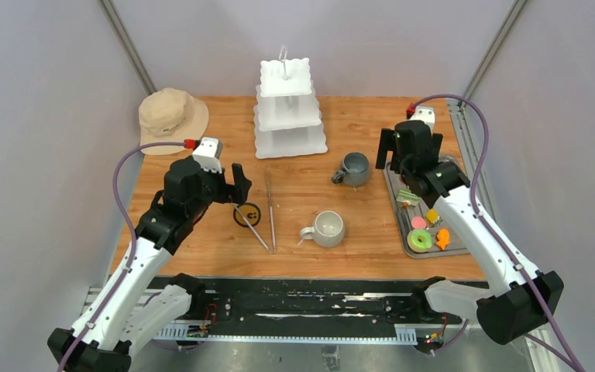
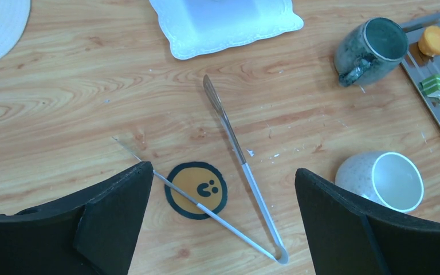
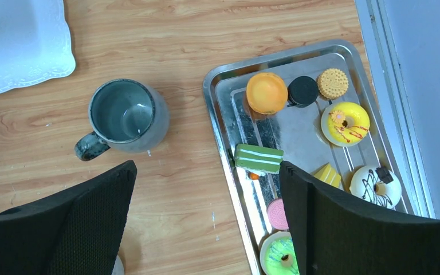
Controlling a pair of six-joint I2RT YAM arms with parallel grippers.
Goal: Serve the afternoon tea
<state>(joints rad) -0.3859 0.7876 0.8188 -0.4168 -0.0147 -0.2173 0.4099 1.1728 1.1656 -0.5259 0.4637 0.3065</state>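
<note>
Hovering wide open and empty, your right gripper hangs above the tray rim, pastries to its right, dark mug left; your left gripper, likewise open and empty, hangs over tongs.

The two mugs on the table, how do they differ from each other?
The dark mug is glossy grey-green inside and out; the light mug is pale and speckled with a white inside. The dark mug sits farther back, near the steel tray; the light mug sits nearer the arms, beside the tongs. Both stand upright and empty, handles pointing left in the top view.
</note>
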